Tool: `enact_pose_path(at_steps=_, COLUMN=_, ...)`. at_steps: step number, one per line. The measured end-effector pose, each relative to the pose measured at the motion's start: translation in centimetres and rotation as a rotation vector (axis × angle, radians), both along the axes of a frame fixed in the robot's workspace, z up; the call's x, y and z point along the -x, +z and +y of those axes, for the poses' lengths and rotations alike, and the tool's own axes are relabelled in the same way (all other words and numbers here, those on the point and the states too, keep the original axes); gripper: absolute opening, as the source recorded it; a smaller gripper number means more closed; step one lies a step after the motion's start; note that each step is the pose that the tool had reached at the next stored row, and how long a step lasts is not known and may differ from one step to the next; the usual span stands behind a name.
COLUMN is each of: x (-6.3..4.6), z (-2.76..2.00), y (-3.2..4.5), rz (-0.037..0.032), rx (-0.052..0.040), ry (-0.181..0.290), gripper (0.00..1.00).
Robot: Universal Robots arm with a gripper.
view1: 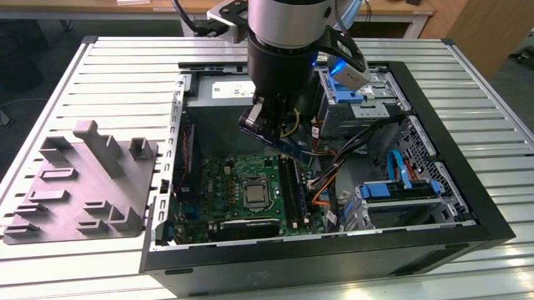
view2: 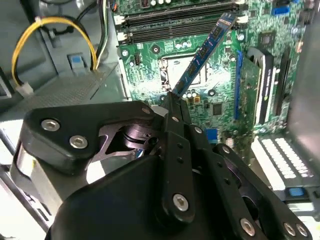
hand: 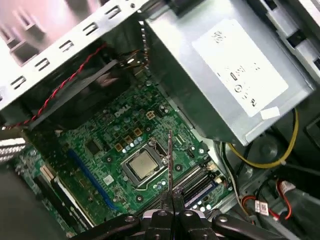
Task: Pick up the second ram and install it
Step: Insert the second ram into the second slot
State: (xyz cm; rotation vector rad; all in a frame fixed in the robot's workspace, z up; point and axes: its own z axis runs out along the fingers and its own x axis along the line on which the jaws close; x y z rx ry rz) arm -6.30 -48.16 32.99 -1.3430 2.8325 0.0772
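My jaws pinch the second ram (view2: pixel 202 54) at 1 end, upper right, second wrist view; reckon light, stiff, fragile.

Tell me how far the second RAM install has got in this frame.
Done: the pickup. The gripper is shut on the second ram, which is clear of any surface. In hand: the stick hangs inside the open case, above the motherboard. Left: seating. It is not yet in the memory slots.
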Motion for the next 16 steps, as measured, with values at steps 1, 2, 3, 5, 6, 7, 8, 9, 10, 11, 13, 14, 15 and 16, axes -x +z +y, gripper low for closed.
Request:
enact_pose_path(at_steps=1, x=0.00, z=0.00, y=-0.01, rz=0.0000, rx=0.0000, ry=-0.018, gripper=0.12)
enact_pose_path(at_steps=2, x=0.00, z=0.00, y=-0.01, rz=0.0000, rx=0.0000, ry=-0.036, gripper=0.12)
enact_pose_path(at_steps=3, x=0.00, z=0.00, y=-0.02, rz=0.0000, rx=0.0000, ry=-0.055, gripper=0.12)
enact_pose_path(at_steps=5, x=0.00, z=0.00, y=-0.03, rz=-0.0001, rx=0.0000, ry=-0.091, gripper=0.12)
enact_pose_path(at_steps=6, x=0.00, z=0.00, y=-0.03, rz=0.0000, rx=0.0000, ry=-0.109, gripper=0.12)
enact_pose_path(at_steps=7, x=0.00, z=0.00, y=-0.04, rz=0.0000, rx=0.0000, ry=-0.127, gripper=0.12)
enact_pose_path(at_steps=8, x=0.00, z=0.00, y=-0.04, rz=0.0000, rx=0.0000, ry=-0.147, gripper=0.12)
enact_pose_path(at_steps=9, x=0.00, z=0.00, y=-0.05, rz=0.0000, rx=0.0000, ry=-0.164, gripper=0.12)
enact_pose_path(at_steps=10, x=0.00, z=0.00, y=-0.05, rz=0.0000, rx=0.0000, ry=-0.182, gripper=0.12)
enact_pose_path(at_steps=11, x=0.00, z=0.00, y=-0.05, rz=0.0000, rx=0.0000, ry=-0.200, gripper=0.12)
enact_pose_path(at_steps=13, x=0.00, z=0.00, y=-0.06, rz=0.0000, rx=-0.0001, ry=-0.236, gripper=0.12)
enact_pose_path(at_steps=14, x=0.00, z=0.00, y=-0.07, rz=0.0000, rx=0.0000, ry=-0.256, gripper=0.12)
enact_pose_path(at_steps=15, x=0.00, z=0.00, y=-0.07, rz=0.0000, rx=0.0000, ry=-0.274, gripper=0.12)
enact_pose_path(at_steps=16, x=0.00, z=0.00, y=-0.08, rz=0.0000, rx=0.0000, ry=-0.292, gripper=0.12)
